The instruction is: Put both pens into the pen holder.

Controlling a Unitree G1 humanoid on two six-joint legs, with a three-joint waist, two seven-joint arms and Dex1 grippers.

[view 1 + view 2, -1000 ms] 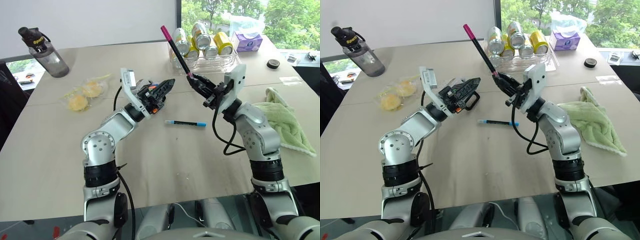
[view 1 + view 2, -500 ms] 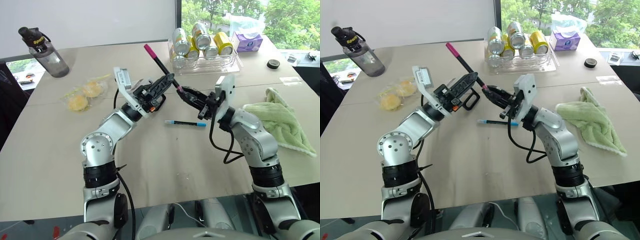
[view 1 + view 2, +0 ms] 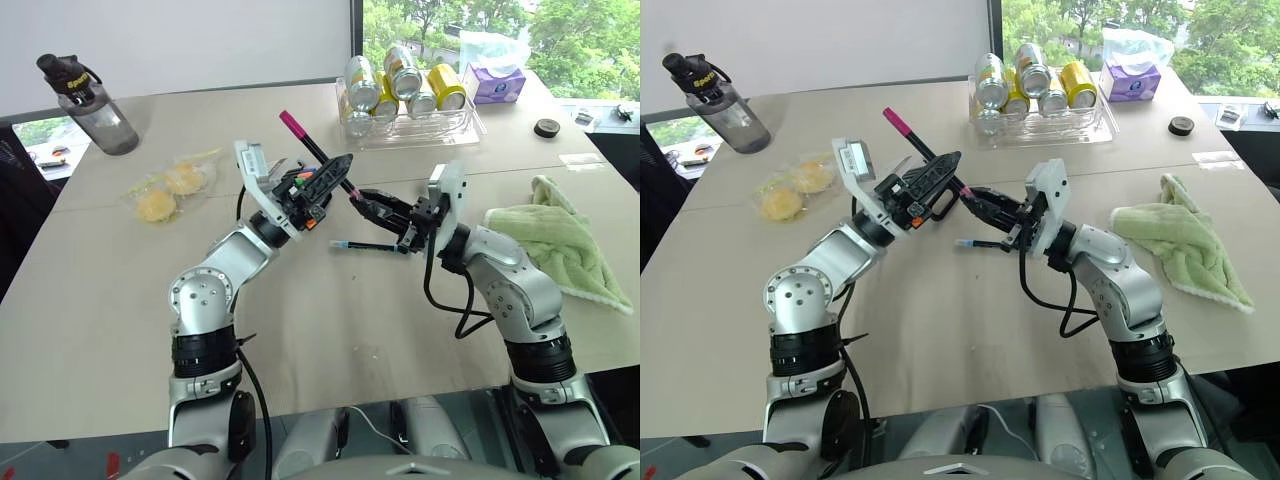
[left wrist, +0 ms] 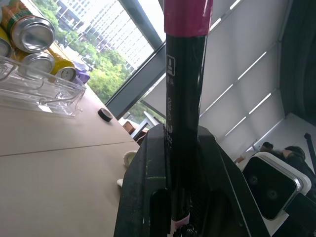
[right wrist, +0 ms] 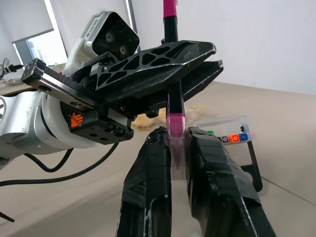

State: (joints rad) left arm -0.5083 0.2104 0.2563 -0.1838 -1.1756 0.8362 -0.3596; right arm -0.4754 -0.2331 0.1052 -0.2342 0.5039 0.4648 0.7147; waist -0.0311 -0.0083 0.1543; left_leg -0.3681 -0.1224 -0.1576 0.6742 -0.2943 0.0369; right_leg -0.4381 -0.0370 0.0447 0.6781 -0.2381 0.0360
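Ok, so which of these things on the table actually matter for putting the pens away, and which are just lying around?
For the job: black pen with magenta-pink end; black pen with light-blue cap; small black open-frame pen holder with clear part.

Just lying about: clear tray of drink cans; grey water bottle; green towel; purple tissue pack; black tape roll.

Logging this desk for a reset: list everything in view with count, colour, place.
pink-ended pen: 1, black, raised over table
blue-capped pen: 1, black, flat mid-table
pen holder: 1, black and clear, on table, centre
cans: several, yellow and silver, in clear tray, far side
water bottle: 1, grey, far left
snack bags: 2, yellow, left
towel: 1, green, right
tissue pack: 1, purple, far right
tape roll: 1, black, far right
left tool: 1, black, shut on pink-ended pen
right tool: 1, black, shut on pink-ended pen
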